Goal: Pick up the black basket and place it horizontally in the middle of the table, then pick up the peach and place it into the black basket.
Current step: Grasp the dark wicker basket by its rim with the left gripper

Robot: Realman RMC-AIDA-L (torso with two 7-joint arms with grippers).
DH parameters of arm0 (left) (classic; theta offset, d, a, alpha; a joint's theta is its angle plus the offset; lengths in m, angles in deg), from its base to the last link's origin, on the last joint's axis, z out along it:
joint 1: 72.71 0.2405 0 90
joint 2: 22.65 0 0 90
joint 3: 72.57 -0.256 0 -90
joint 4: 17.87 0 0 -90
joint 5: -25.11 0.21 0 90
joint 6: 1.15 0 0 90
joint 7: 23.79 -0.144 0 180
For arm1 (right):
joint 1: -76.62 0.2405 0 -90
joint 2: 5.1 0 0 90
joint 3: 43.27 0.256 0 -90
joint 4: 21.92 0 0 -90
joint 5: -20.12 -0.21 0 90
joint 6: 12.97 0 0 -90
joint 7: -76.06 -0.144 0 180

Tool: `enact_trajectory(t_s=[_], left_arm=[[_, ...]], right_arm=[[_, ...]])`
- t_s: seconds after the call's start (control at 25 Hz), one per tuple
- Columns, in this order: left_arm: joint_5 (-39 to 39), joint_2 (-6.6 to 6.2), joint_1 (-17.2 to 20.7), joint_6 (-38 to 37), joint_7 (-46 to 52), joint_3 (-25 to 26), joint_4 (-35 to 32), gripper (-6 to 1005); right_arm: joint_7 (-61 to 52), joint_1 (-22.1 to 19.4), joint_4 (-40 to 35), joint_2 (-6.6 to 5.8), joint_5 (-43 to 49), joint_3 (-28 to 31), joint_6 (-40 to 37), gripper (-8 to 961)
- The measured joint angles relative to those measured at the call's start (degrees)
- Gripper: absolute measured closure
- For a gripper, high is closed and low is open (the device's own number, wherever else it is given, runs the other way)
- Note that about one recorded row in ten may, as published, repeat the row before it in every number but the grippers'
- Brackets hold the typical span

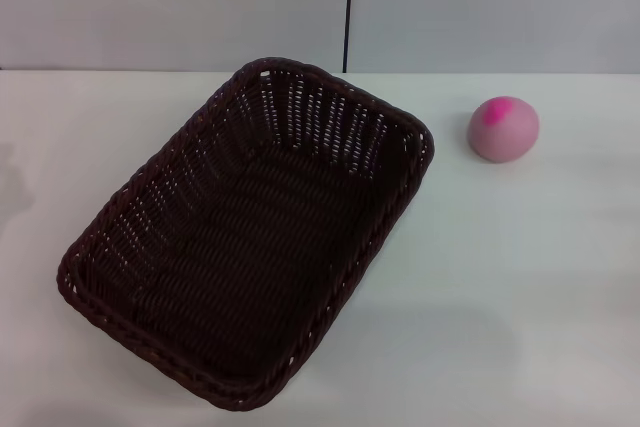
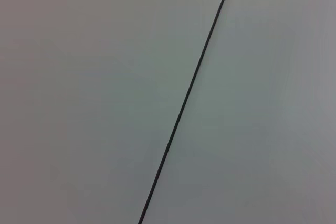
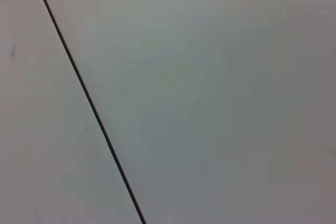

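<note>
Black basket (image 1: 250,237) lies skewed on the table (image 1: 520,287), peach (image 1: 504,129) apart; no fingers visible.

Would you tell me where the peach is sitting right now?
In the head view, the peach rests on the table at the far right, apart from the black basket and just beyond its far right corner.

Pale grey wall panels (image 1: 170,7) with 1 thin dark vertical seam (image 1: 349,7).
</note>
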Motion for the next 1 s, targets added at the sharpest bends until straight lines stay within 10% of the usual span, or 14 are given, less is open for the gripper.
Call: enact_trajectory(t_s=[0.68,0.88,1.0], left_arm=[[0.1,-0.15,-1.4,-1.7,9.0,-4.2,-3.5,712],[0.6,-1.20,-2.4,1.8,28.9,-15.2,-17.6,513],[5.7,-4.22,-4.7,3.7,44.5,-21.7,-27.5,311]], right_arm=[[-0.1,0.0,0.2,0.00,0.0,0.0,1.5,363],[-3.0,0.0,0.2,0.00,0.0,0.0,1.5,364],[-3.6,0.0,0.2,0.00,0.0,0.0,1.5,365]])
